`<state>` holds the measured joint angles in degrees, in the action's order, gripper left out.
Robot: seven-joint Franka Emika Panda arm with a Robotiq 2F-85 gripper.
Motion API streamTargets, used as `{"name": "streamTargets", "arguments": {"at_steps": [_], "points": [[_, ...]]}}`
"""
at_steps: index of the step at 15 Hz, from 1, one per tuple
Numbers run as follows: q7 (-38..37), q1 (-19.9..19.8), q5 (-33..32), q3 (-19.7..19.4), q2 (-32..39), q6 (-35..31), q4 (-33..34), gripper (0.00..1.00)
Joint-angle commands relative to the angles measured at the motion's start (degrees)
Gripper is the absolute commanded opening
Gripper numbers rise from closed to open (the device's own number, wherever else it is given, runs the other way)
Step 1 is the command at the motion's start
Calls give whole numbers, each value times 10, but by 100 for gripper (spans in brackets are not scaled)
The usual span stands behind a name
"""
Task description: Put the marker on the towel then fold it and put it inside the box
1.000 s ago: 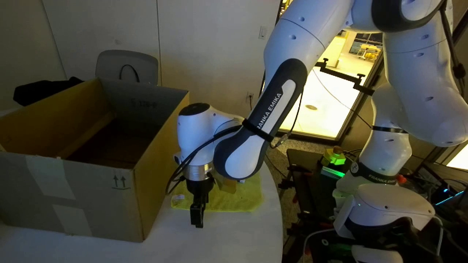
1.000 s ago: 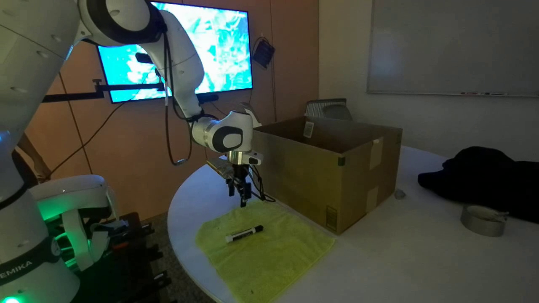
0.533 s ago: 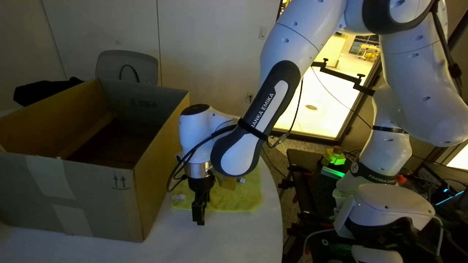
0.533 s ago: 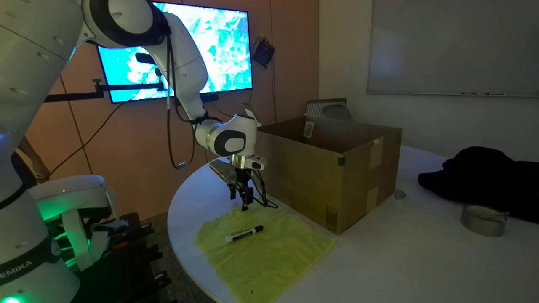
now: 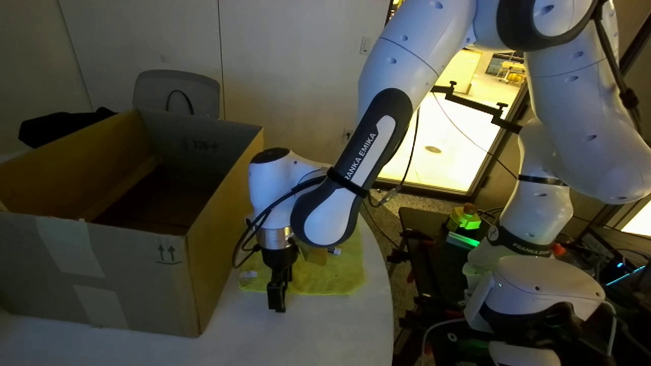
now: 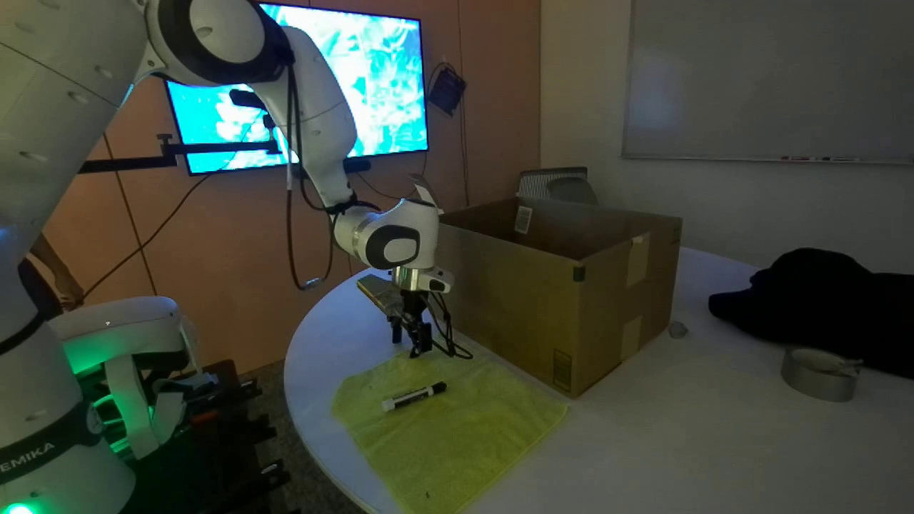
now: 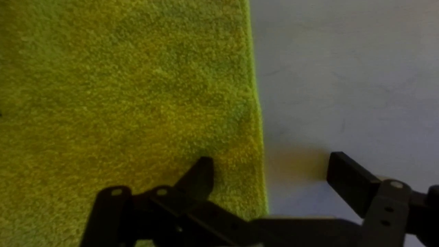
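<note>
My tool [image 7: 271, 164] points down at one edge of the towel [image 6: 464, 442], its jaws spread wide: in the wrist view one jaw stands over the towel, the other over the white counter [image 6: 678, 442], and the yellow-green edge runs between them. The tips are low, but I cannot tell whether either touches what lies beneath. The towel is laid out flat on the counter, unfolded, with slight ripples and, in an exterior view, a small pale tag near the corner by the box [image 6: 507, 307]. The marker [image 6: 414, 396] lies on the towel, apart from my jaws, black cap toward the box and white end away from it; in an exterior view my arm [image 5: 376, 132] hides most of it and just the white end shows. The box stands upright on the counter, open at the top, just beside the towel; whether the two touch I cannot make out. Light strips and two printed arrows pointing up mark one of its outer sides. Across the box from the towel, a grey tape roll [image 6: 819, 377] and some black cloth [image 6: 821, 307] lie on the counter. Farther back are a grey chair [image 5: 175, 94], a lit screen [image 6: 378, 86] and a whiteboard [image 6: 771, 78].
</note>
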<state>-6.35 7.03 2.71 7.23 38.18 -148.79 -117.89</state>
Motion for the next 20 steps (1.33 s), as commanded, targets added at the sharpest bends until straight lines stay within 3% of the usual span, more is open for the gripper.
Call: {"name": "streamTargets", "arguments": {"at_steps": [1, 8, 10, 20], "points": [[16, -5, 13, 3, 22, 15, 24, 59], [11, 0, 7, -2, 15, 33, 24, 5], [3, 5, 3, -8, 10, 36, 21, 0], [-109, 56, -41, -87, -96, 40, -51, 1]]}}
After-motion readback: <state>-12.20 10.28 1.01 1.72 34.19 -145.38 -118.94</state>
